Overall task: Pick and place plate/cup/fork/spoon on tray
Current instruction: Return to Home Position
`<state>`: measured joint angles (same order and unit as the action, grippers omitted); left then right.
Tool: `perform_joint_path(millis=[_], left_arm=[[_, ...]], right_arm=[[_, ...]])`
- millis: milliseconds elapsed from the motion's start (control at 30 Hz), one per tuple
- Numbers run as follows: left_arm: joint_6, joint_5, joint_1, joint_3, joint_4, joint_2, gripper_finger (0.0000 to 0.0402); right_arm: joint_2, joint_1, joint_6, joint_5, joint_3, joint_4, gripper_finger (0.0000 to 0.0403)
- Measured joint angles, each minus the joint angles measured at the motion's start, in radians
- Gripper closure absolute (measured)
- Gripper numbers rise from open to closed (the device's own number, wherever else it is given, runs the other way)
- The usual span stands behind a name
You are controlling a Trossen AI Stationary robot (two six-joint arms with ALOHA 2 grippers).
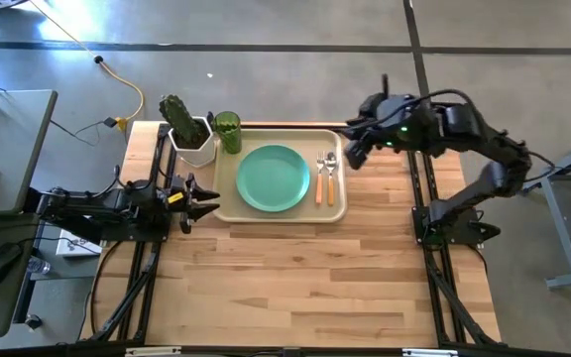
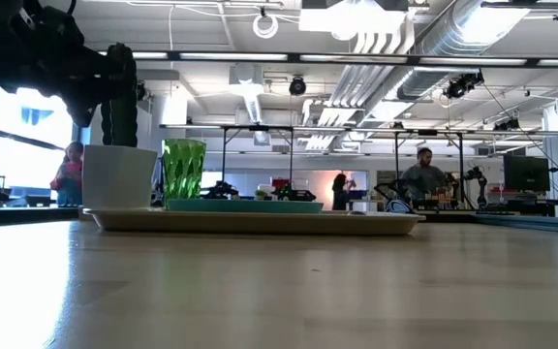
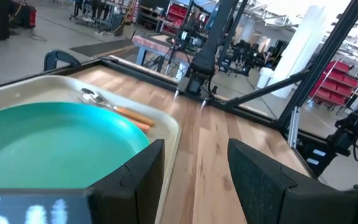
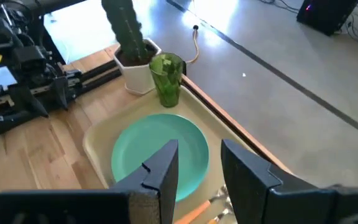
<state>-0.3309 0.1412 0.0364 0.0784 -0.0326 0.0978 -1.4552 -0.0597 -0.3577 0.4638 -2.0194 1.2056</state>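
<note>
The teal-green plate (image 1: 274,178) lies flat in the middle of the beige tray (image 1: 228,210). The green cup (image 1: 228,131) stands on the tray's far left corner. The orange-handled fork (image 1: 319,180) and spoon (image 1: 331,178) lie side by side on the tray's right part. My left gripper (image 1: 206,201) is open and empty, just off the tray's left near corner. My right gripper (image 1: 353,151) is open and empty, above the tray's far right corner.
A white six-sided pot with a dark green cactus (image 1: 188,131) stands on the table beside the cup, off the tray's far left corner. Bare wooden table (image 1: 305,278) stretches from the tray toward the near edge. People show in the room beyond the table.
</note>
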Motion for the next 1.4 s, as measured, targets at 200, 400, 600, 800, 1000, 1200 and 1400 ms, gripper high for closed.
perform_joint_path(millis=[200, 400, 600, 800, 1000, 1200, 1400], left_arm=[[-0.007, 0.0, 0.0, 0.0, 0.0, 0.0, 0.0236], [-0.024, 0.023, 0.0, 0.0, 0.0, 0.0, 0.0236], [-0.06, 0.088, 0.0, 0.0, -0.001, 0.0, 0.0236], [-0.061, 0.108, 0.0, 0.0, -0.005, 0.0, 0.0236], [-0.051, 0.108, 0.0, 0.001, -0.046, 0.0, 0.0236], [-0.044, 0.108, 0.0, 0.001, -0.127, 0.0, 0.0236], [-0.059, 0.106, 0.0, 0.001, -0.135, 0.0, 0.0236]], right_arm=[[0.242, -0.026, 0.015, -0.089, 0.352, -0.271, 0.029], [0.456, -0.048, 0.024, -0.166, 0.65, -0.472, 0.029], [0.629, -0.047, 0.034, -0.203, 0.894, -0.565, 0.029], [0.773, -0.047, 0.034, -0.264, 1.127, -0.705, 0.029], [0.899, -0.047, 0.016, -0.342, 1.366, -0.875, 0.029], [1.019, -0.047, 0.005, -0.369, 1.573, -1.039, 0.029], [1.114, -0.047, -0.033, -0.371, 1.716, -1.128, 0.029]])
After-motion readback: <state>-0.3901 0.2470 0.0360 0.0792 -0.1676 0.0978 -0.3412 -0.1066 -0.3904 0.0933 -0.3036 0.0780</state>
